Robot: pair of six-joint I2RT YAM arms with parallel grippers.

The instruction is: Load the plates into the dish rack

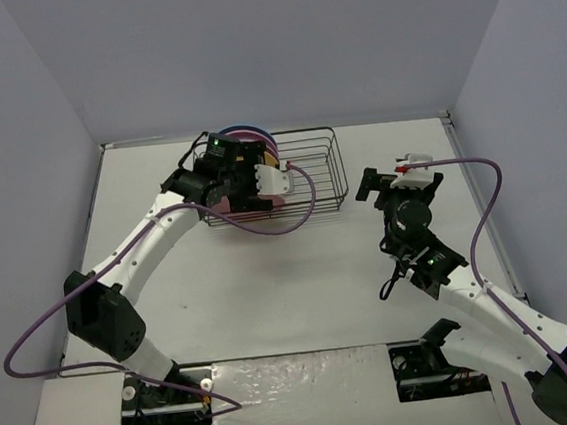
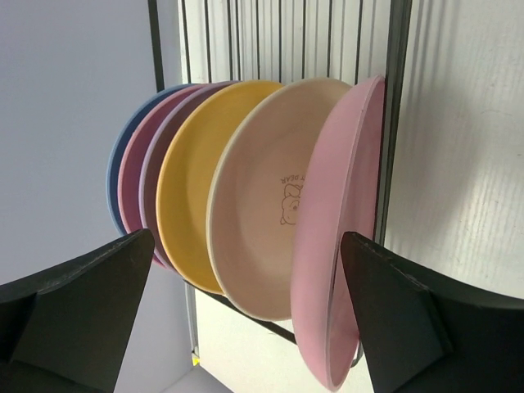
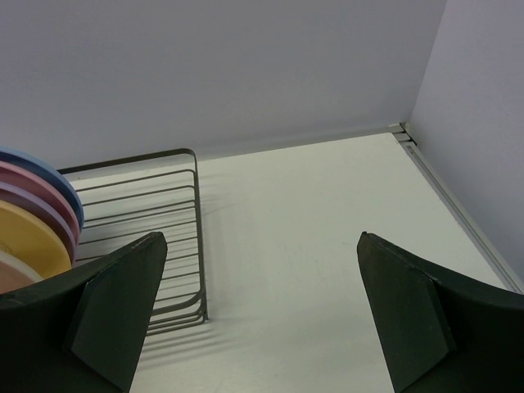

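Observation:
Several plates stand on edge in a row at the left end of the dish rack. In the left wrist view they run blue, pink, purple, yellow-orange, cream with a small emblem and a second pink. My left gripper hangs open over them. The last pink plate sits just inside its right finger; I cannot tell if they touch. From above, my left gripper covers most of the plates. My right gripper is open and holds nothing, right of the rack.
The right wrist view shows the rack's wire end, the plates' rims at far left, and bare white table up to the back wall. The right part of the rack holds no plates. Purple cables loop beside both arms.

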